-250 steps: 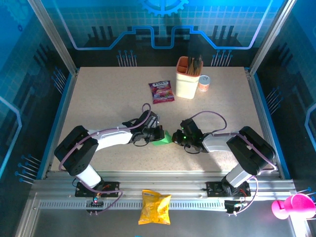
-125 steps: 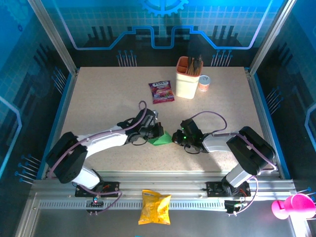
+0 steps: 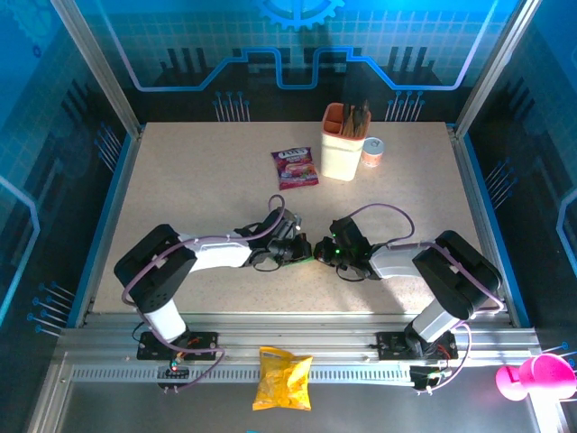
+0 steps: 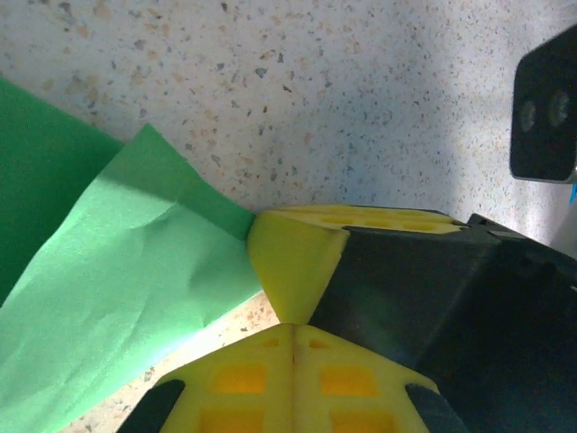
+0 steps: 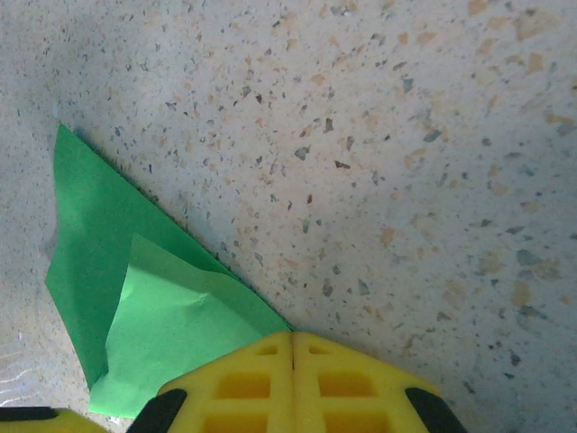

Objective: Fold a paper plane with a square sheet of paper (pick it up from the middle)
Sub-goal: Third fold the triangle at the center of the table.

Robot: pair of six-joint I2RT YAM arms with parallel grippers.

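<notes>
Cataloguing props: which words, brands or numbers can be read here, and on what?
No text is readable.
On the purple snack sachet: pale lettering, too small to read.
On the yellow crisp bag: print too blurred.
On the small pinkish can: label too small.

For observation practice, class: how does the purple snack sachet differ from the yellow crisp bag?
The purple snack sachet lies flat on the table; the yellow crisp bag sits crumpled on the metal rail at the near edge. The sachet looks smaller than the bag. Both are snack packets.
</notes>
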